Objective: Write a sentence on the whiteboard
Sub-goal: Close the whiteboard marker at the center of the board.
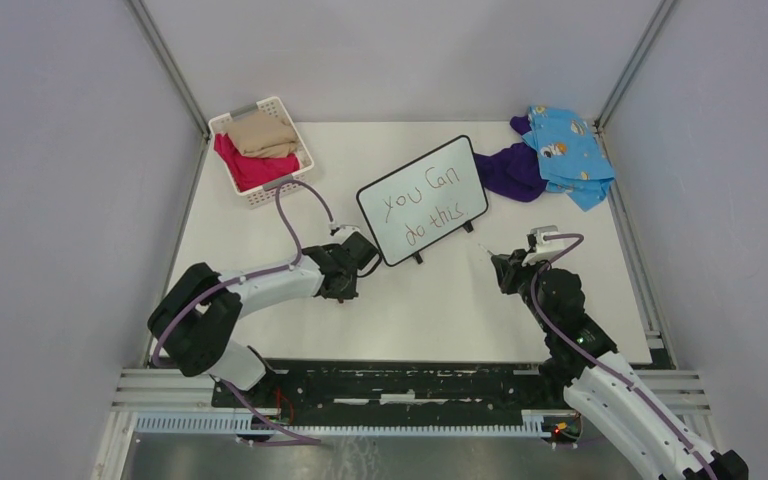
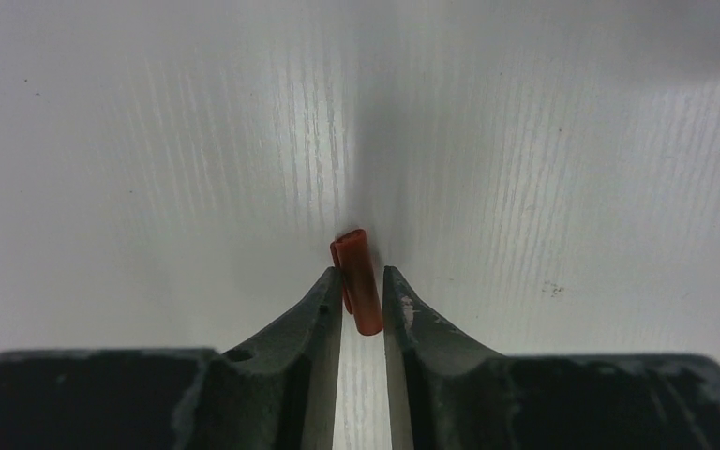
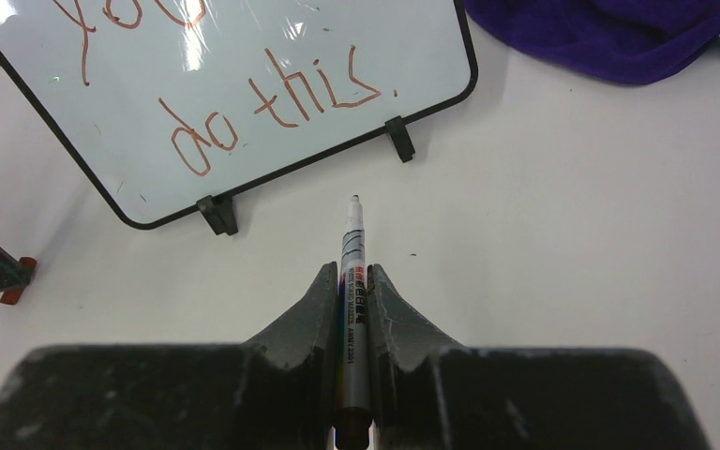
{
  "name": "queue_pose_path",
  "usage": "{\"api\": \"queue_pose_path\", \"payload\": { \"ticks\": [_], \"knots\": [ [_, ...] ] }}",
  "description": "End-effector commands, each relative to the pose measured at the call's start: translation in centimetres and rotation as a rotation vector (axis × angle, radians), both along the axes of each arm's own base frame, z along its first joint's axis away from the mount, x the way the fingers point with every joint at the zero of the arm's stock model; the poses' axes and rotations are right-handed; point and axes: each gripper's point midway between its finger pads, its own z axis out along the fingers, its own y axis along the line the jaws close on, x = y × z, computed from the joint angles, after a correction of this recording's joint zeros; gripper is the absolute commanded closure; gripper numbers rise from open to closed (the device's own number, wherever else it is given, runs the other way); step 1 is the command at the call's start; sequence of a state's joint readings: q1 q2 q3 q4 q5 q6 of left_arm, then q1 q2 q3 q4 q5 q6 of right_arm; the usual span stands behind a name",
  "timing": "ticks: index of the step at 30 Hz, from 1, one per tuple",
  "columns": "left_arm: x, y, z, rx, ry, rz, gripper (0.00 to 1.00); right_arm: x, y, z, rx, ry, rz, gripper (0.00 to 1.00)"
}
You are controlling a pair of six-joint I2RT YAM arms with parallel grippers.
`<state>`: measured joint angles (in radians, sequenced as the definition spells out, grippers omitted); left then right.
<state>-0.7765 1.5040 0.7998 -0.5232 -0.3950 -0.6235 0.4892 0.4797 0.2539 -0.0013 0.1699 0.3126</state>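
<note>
The whiteboard (image 1: 392, 232) stands tilted on its black feet at mid-table. It bears the sentence (image 1: 425, 205) "you can do this" in two lines, which shows red in the right wrist view (image 3: 272, 103) on the whiteboard (image 3: 337, 47). My right gripper (image 1: 495, 262) sits just right of the board's near corner. This right gripper (image 3: 349, 277) is shut on a silver marker (image 3: 352, 253) whose bare tip points toward the board. My left gripper (image 1: 343, 290) is low on the table, left of the board. This left gripper (image 2: 363, 281) is part open around a small red marker cap (image 2: 361, 281).
A white basket (image 1: 222, 122) with tan and red clothes stands at the back left. A purple cloth (image 1: 510, 170) and a blue patterned cloth (image 1: 565, 150) lie at the back right. Grey walls close in the table on three sides.
</note>
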Motion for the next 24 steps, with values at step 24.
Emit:
{"api": "queue_pose_path", "payload": {
  "ticks": [24],
  "knots": [
    [0.2, 0.7, -1.0, -0.048, 0.051, 0.095, 0.67, 0.6, -0.2, 3.0, 0.031, -0.085, -0.027, 1.00]
  ]
}}
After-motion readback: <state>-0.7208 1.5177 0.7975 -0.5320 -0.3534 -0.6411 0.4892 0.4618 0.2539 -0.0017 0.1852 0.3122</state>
